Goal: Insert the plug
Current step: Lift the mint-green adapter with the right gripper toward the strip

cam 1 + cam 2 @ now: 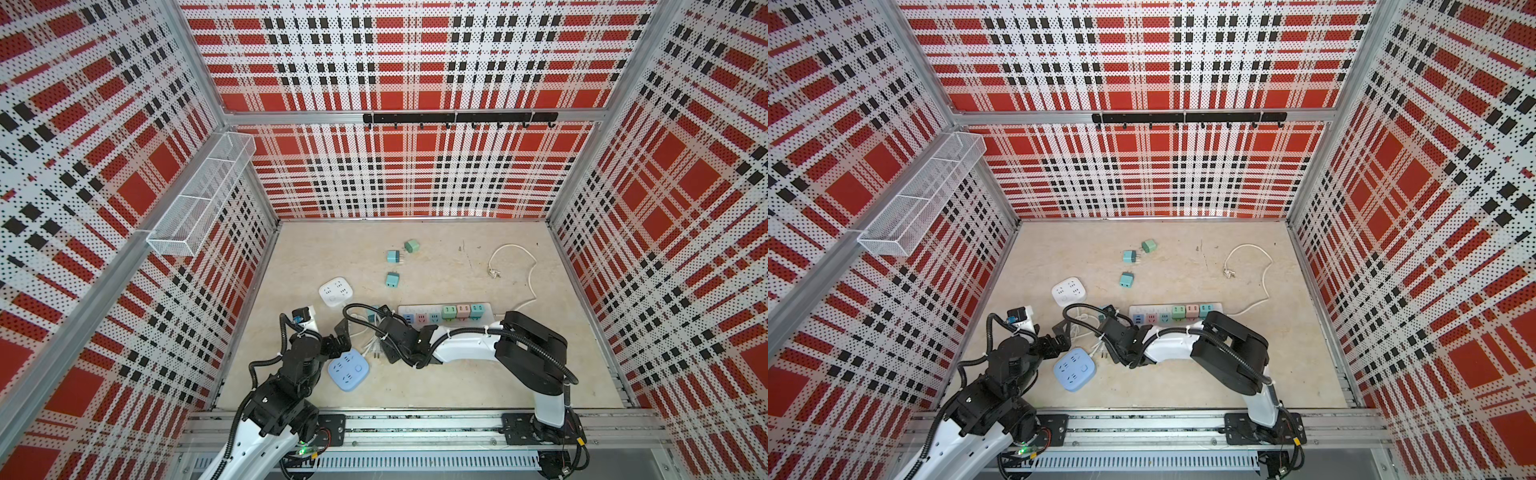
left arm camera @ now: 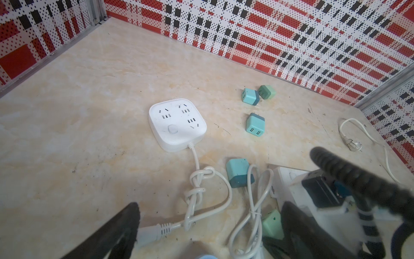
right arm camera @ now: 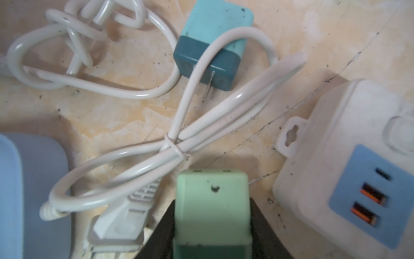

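The right hand (image 3: 211, 226) pinches the small green plug (image 3: 211, 197) by its flat sides, low over the desk (image 3: 313, 33) beside the white power strip (image 3: 324, 134). It looks light, hard and smooth, so it might slip. The left hand (image 2: 210, 208) is spread wide, holding nothing.

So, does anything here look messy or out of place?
Yes: a bundled white cable lies looped over a teal charger cube, and the cord of the square white power strip is tied in knots.
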{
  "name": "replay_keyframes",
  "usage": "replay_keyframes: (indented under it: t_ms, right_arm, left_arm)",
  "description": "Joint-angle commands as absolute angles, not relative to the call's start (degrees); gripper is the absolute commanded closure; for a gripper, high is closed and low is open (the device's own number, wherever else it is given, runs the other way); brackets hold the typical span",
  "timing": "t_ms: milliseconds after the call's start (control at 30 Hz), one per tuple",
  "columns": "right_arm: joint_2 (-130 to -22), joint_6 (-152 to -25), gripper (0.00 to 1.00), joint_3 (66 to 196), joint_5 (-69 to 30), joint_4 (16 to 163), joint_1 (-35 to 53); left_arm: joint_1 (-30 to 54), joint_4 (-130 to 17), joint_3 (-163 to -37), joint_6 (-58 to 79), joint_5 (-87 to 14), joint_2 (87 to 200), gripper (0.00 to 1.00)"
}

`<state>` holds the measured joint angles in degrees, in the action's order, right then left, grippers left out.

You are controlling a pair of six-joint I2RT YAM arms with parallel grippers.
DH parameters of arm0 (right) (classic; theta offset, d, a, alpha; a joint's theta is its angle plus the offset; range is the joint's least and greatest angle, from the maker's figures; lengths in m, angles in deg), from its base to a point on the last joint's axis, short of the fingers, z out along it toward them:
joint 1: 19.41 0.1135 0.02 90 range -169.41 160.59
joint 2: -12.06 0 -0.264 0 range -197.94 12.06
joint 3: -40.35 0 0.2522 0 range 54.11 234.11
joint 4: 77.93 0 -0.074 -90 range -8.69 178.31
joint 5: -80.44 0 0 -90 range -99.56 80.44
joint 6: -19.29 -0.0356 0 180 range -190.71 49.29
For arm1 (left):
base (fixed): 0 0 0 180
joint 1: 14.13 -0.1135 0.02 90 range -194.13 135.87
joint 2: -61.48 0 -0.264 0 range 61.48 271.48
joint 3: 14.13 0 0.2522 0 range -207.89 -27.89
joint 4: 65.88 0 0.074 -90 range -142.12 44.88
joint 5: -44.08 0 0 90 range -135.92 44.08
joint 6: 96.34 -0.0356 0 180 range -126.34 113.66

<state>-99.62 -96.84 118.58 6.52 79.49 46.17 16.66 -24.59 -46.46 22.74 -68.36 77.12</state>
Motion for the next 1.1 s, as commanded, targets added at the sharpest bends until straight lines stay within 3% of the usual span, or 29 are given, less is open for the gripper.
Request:
replay_keyframes:
  t_ms: [0,500,767,900,1067]
  right_arm:
    - [-97.21,-96.65,0.68,115.1,5.59,81.64,46.07]
    - [-75.31,-89.21,0.8,98.34,10.53,96.46,46.07]
    - [-69.93,-81.19,0.86,93.37,11.89,106.3,46.07]
    - [-68.76,-76.56,0.87,92.07,11.06,110.02,46.07]
    - [-68.06,-73.71,0.92,91.25,10.66,113.47,46.07]
  left_arm:
    - [16.58,-25.21,-45.76,22.48,-68.14,76.79,0.0]
    - [16.44,-27.71,-46.47,21.28,-65.35,78.34,0.01]
    - [16.16,-31.6,-47.51,21.82,-60.24,80.34,0.01]
    - [16.02,-26.14,-50.46,20.67,-61.5,81.39,0.01]
    - [16.02,-26.55,-49.59,21.9,-54.31,78.69,0.01]
